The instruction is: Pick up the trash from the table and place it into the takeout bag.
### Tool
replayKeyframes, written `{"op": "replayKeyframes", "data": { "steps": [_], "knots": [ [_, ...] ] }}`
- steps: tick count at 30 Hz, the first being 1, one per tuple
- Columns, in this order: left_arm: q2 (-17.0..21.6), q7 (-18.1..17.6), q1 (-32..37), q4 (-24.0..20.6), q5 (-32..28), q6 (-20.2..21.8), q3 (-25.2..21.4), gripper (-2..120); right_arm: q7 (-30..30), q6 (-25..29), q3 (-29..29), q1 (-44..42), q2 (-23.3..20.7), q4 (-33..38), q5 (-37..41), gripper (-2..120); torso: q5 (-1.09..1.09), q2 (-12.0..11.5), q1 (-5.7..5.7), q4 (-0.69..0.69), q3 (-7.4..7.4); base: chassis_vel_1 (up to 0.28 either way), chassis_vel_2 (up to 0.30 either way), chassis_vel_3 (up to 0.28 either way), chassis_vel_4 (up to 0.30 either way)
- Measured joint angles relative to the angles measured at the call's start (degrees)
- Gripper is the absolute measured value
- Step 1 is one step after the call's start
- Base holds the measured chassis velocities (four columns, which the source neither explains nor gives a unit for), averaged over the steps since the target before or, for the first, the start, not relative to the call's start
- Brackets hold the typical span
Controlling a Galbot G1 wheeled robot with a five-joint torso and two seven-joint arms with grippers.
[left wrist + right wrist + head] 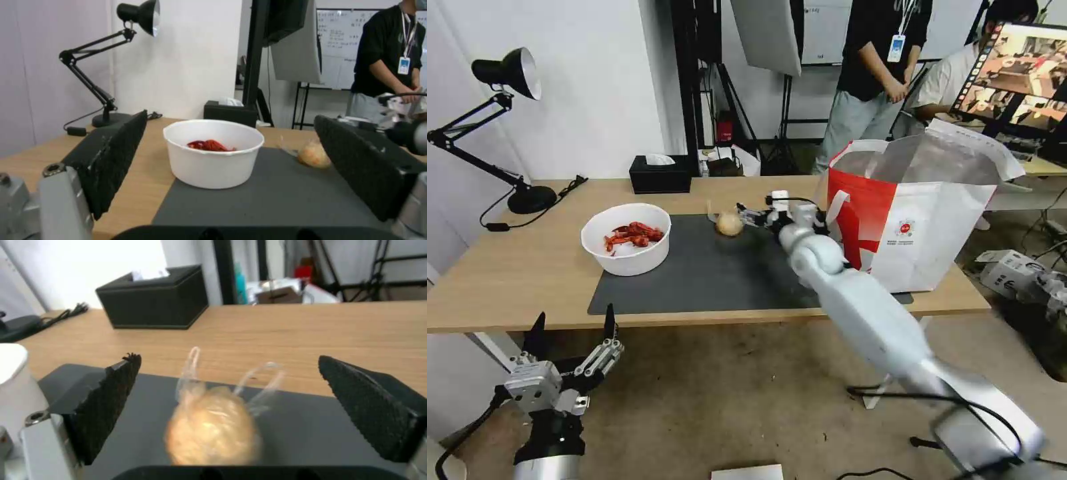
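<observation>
Mat: ball seemingly between fingers

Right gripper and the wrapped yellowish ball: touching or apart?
Apart. In the right wrist view the right gripper is open, dark mat showing between each pad and the wrapped ball lying between them.

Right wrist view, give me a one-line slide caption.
Open right gripper brackets the clear-wrapped yellowish ball on the dark-grey mat, not yet gripping.

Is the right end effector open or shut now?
Open: the right end effector has its fingers spread on either side of the wrapped ball, not touching it.
</observation>
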Motion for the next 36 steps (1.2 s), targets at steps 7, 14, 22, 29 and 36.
{"op": "replayKeyframes", "data": {
  "steps": [7, 14, 22, 29, 36],
  "knots": [
    [0.1, 0.0, -0.2, 0.0, -0.2, 0.0, 0.0, 100, -5.2, -0.1, 1.3, 4.8, 6.3, -11.7, -3.5, 100, 0.01, 0.0, 0.00, 0.01, -0.01, 0.000, 0.000, 0.000, 0.000],
    [0.2, 0.0, -0.5, 0.0, -0.4, 0.0, -0.2, 100, -6.4, -1.7, 2.9, 7.5, 9.3, -19.2, -5.3, 100, 0.00, 0.0, 0.00, 0.00, -0.01, 0.000, 0.000, 0.000, 0.000],
    [0.3, 0.0, -1.0, 0.0, -0.6, 0.2, -0.2, 100, -6.4, -4.8, 2.8, 7.5, 9.1, -20.4, -5.4, 91, 0.01, 0.0, -0.01, -0.01, -0.01, 0.000, 0.000, 0.000, 0.000],
    [0.3, -0.1, -1.2, 0.0, -0.6, 0.2, -0.3, 100, -6.2, -5.2, 2.6, 7.7, 9.0, -20.8, -5.4, 66, 0.02, 0.0, -0.01, 0.00, -0.01, 0.000, 0.000, 0.000, 0.000],
    [0.6, -0.1, -1.3, 0.0, -0.7, 0.2, -0.3, 100, -5.7, -5.2, 2.6, 7.5, 9.0, -20.3, -5.4, 41, 0.02, 0.0, -0.01, 0.00, -0.01, 0.000, 0.000, 0.000, 0.000]
  ]
}}
